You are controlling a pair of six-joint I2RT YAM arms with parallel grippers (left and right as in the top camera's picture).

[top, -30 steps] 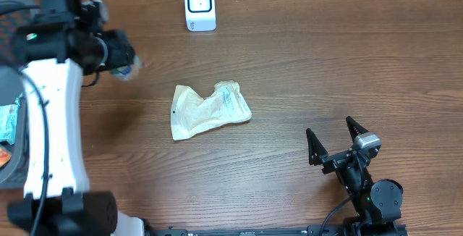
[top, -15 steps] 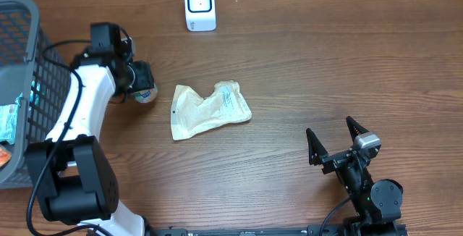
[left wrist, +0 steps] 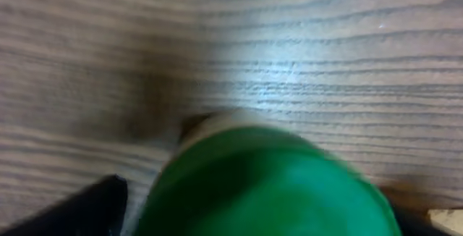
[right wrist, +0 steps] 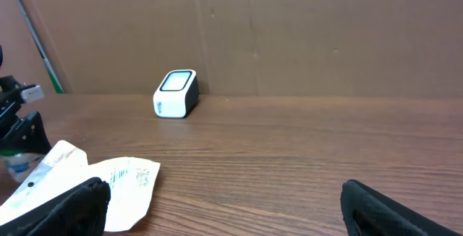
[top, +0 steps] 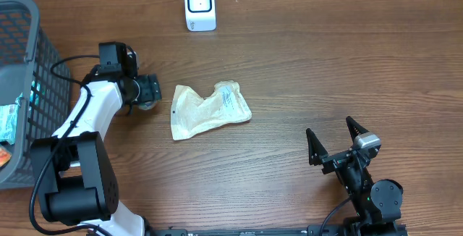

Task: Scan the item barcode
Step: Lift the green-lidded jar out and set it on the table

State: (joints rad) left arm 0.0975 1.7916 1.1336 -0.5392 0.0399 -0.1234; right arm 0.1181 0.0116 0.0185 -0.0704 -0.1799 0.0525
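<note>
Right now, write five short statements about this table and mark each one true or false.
1. The white barcode scanner stands near the far edge of the table. True.
2. The right gripper holds the crumpled packet. False: it is open and empty, well apart from the packet.
3. The crumpled packet lies inside the basket. False: it lies on the bare table, in front of the scanner.
4. The basket sits at the robot's left edge of the table. True.
5. A green-topped item is right at the left gripper. True: it fills the lower part of the left wrist view, though blurred.
</note>
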